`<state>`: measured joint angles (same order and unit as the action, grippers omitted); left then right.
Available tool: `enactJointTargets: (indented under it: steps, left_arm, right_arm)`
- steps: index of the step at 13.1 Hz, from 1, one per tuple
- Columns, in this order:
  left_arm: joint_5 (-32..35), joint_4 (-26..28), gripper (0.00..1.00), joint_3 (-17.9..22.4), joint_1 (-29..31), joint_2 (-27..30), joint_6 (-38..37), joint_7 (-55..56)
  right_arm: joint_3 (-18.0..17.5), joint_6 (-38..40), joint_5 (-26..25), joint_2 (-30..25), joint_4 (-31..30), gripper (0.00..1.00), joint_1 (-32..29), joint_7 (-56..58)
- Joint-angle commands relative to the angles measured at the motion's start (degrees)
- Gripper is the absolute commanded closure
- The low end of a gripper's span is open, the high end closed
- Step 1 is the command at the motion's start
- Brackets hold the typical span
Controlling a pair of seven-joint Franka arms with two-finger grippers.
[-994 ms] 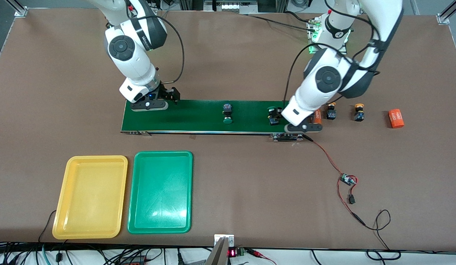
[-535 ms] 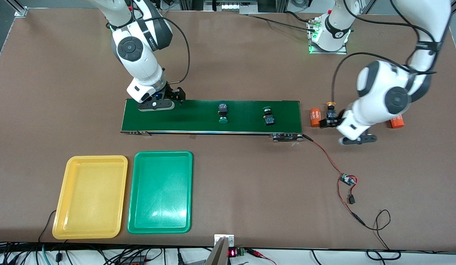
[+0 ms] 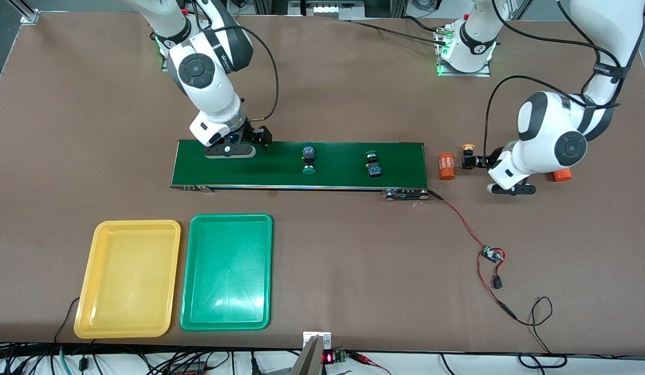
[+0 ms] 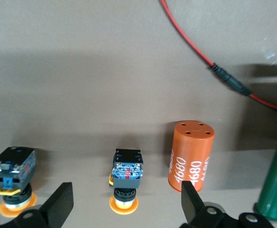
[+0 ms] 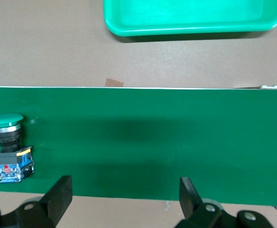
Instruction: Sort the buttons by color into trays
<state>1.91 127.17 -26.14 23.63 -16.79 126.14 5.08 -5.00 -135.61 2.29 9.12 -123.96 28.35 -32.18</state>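
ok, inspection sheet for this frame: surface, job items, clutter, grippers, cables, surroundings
Surface: brown table.
Job's things: two green buttons lying on the conveyor belt; two yellow buttons off its left-arm end; yellow tray, green tray empty.
Clutter: two orange cylinders.
Grippers: left gripper open, at a yellow button; right gripper open, over the belt.
Cables: red wire with small board.
Surroundings: cables along the table's edge.

Front camera high, faces robots; wrist cameras close, downward (all share conveyor belt (image 3: pixel 296 164)).
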Motion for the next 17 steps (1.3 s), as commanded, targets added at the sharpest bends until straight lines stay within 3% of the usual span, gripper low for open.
enactJointTargets:
  steps: [1, 4, 16, 17]
  left_arm:
    - [4.40, 2.73, 0.00, -0.49, 0.63, -1.83, 5.32, -1.13]
    - [8.72, 3.00, 0.00, -0.49, 2.29, -4.38, 7.97, -1.13]
    - [8.81, 5.55, 0.00, -0.66, 2.47, -5.09, 7.80, -1.13]
    - [8.81, 5.55, 0.04, -0.66, 2.47, -5.09, 7.80, -1.13]
  right_arm:
    - [0.26, 0.00, 0.52, 0.90, 1.09, 0.00, 1.01, -1.92]
    - [0.34, 0.00, 0.17, 1.43, 1.09, 0.00, 1.80, -1.93]
    - [0.43, 0.26, -0.18, 2.22, 1.18, 0.00, 1.80, -2.19]
    - [0.43, 0.26, -0.18, 2.22, 1.18, 0.00, 1.71, -2.19]
